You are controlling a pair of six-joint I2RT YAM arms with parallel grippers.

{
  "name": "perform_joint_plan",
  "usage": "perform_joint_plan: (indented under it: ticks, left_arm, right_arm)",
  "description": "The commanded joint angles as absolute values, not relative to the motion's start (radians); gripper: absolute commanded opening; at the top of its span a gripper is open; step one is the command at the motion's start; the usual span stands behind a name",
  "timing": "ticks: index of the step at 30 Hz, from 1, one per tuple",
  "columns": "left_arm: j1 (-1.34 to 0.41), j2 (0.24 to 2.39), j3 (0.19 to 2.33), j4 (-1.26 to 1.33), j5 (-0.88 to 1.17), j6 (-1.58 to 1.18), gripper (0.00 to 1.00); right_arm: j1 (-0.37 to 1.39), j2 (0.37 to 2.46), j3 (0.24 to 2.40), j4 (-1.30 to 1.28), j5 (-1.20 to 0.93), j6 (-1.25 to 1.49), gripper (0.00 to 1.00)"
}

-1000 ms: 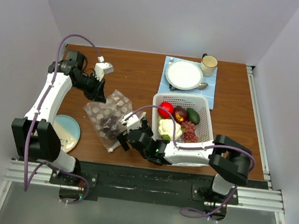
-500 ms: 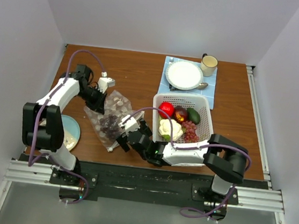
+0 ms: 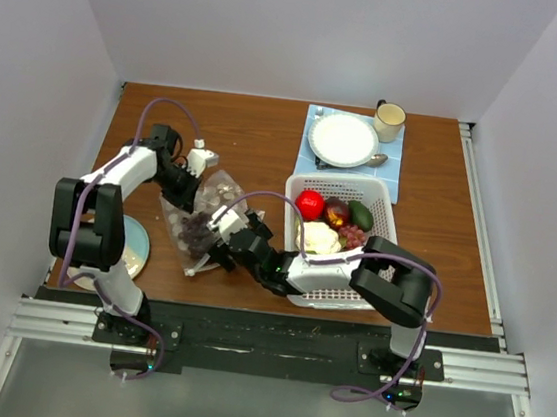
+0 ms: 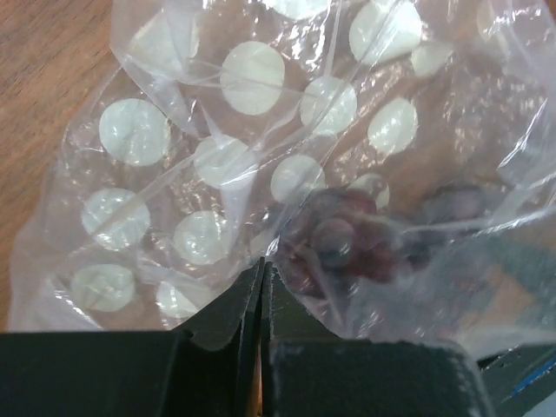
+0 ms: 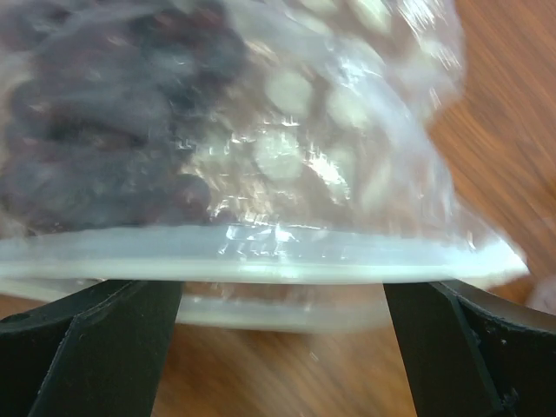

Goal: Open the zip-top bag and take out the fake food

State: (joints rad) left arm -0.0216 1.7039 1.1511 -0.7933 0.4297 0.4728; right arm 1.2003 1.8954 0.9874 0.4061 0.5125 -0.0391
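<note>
The zip-top bag (image 3: 205, 200), clear with pale dots, lies left of centre on the wooden table. Inside it is a dark purple grape-like cluster (image 3: 194, 227), also seen in the left wrist view (image 4: 347, 248). My left gripper (image 3: 184, 190) is shut on a fold of the bag's plastic (image 4: 217, 156) at its far left side. My right gripper (image 3: 219, 245) is open at the bag's near right edge, and the white zip strip (image 5: 261, 261) runs across between its fingers (image 5: 95, 347). More fake food lies in the white basket (image 3: 342, 183): a red fruit (image 3: 309, 204), a cream piece (image 3: 317, 238) and a green piece (image 3: 360, 215).
A white plate (image 3: 344, 139) sits on a blue mat (image 3: 309, 162) at the back, with a spoon (image 3: 379, 160) and a cup (image 3: 389, 121). A pale blue plate (image 3: 133, 244) lies at the front left beside the left arm.
My left arm has folded in and its gripper came down onto the bag's far left side. My right gripper slid left along the bag's near edge. The bag shifted slightly left.
</note>
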Motion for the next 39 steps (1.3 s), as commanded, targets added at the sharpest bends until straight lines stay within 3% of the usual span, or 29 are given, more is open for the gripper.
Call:
perform_joint_plan:
  ticks: [1, 8, 22, 25, 26, 28, 29, 31, 32, 34, 39]
  left_arm:
    - [-0.032, 1.721, 1.147, -0.759, 0.414, 0.465, 0.05]
    - [-0.044, 1.718, 1.147, -0.752, 0.402, 0.46, 0.05]
    - [-0.052, 1.663, 1.123, -0.798, 0.423, 0.479, 0.06]
    - [-0.052, 1.654, 1.115, -0.802, 0.426, 0.488, 0.06]
    - [-0.051, 1.651, 1.114, -0.801, 0.425, 0.491, 0.06]
    - [-0.051, 1.648, 1.112, -0.798, 0.414, 0.492, 0.06]
    - [-0.051, 1.647, 1.111, -0.796, 0.411, 0.495, 0.06]
    - [-0.049, 1.649, 1.109, -0.782, 0.391, 0.495, 0.06]
    - [-0.048, 1.651, 1.108, -0.775, 0.382, 0.494, 0.06]
    - [-0.037, 1.661, 1.108, -0.749, 0.356, 0.486, 0.06]
    - [-0.031, 1.704, 1.083, -0.69, 0.314, 0.469, 0.06]
  right_arm:
    - [1.203, 1.901, 1.061, 0.476, 0.321, -0.069, 0.99]
    - [1.209, 1.882, 1.054, 0.44, 0.088, -0.028, 0.99]
    - [1.192, 2.065, 1.21, 0.403, 0.124, 0.034, 0.99]
    - [1.19, 2.069, 1.206, 0.399, 0.117, 0.049, 0.86]
    - [1.189, 2.06, 1.203, 0.385, 0.118, 0.054, 0.7]
    - [1.183, 2.037, 1.187, 0.374, 0.115, 0.067, 0.54]
    - [1.183, 1.999, 1.163, 0.374, 0.115, 0.071, 0.4]
    - [1.183, 1.953, 1.126, 0.368, 0.12, 0.072, 0.25]
    - [1.183, 1.928, 1.117, 0.353, 0.13, 0.071, 0.11]
    - [1.183, 1.853, 1.1, 0.325, 0.146, 0.069, 0.07]
    - [1.183, 1.704, 1.037, 0.226, 0.176, 0.092, 0.1]
